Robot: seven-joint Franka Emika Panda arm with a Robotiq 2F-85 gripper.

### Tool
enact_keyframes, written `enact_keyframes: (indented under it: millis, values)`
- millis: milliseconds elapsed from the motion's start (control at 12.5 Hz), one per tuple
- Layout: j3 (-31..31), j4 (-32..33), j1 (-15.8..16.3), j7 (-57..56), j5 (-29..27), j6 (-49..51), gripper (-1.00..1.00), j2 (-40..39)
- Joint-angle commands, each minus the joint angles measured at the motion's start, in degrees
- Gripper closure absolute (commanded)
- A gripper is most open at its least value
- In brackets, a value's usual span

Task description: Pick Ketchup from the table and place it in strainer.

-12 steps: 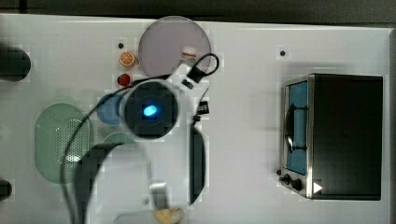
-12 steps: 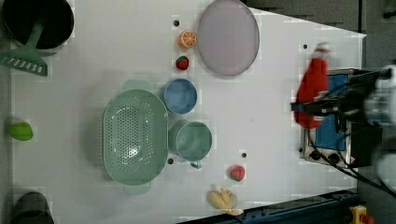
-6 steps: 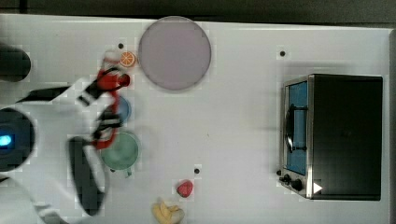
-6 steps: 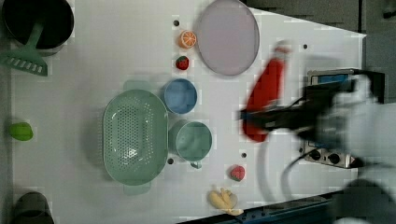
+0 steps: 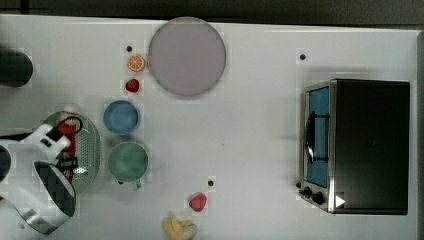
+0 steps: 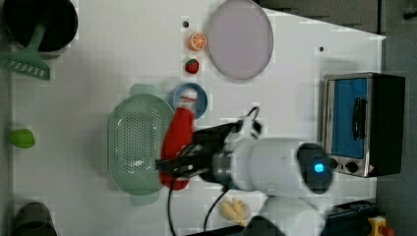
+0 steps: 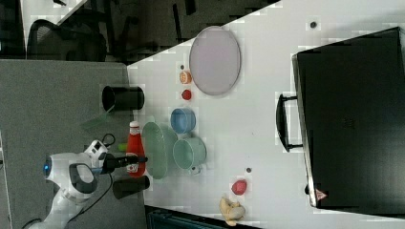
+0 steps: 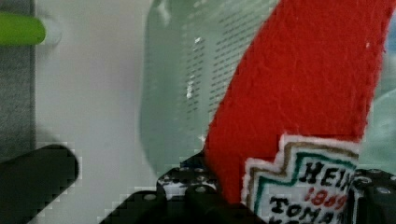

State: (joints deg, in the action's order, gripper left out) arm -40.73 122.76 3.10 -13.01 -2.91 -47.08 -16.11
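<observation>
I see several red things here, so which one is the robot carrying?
The ketchup, the tall red bottle with a white cap, clamped in the gripper over the strainer. The strawberry and red lump lie on the table.

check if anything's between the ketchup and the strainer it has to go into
Nothing visible is. The gripper holds the ketchup above the strainer; the perforated bottom below it is bare. The blue bowl sits just beside the strainer, not under the bottle's way down.
</observation>
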Motion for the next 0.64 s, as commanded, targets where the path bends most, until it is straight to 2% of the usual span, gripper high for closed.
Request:
enact_keyframes:
  millis: [80, 240, 400, 480, 640]
  values:
    - [0.85, -0.95, 0.87, 5.92, 3.1, -4.6, -0.25, -2.19]
    - [1.02, -0.81, 1.97, 8.42, 5.91, -9.66, -0.25, -6.33]
    - [1.06, -0.75, 2.61, 13.62, 6.71, -10.51, -0.25, -9.18]
    - [1.11, -0.76, 2.73, 14.86, 7.86, -10.56, -0.33, -9.82]
    - [1.71, -0.24, 2.81, 14.99, 10.48, -10.49, -0.75, -9.88]
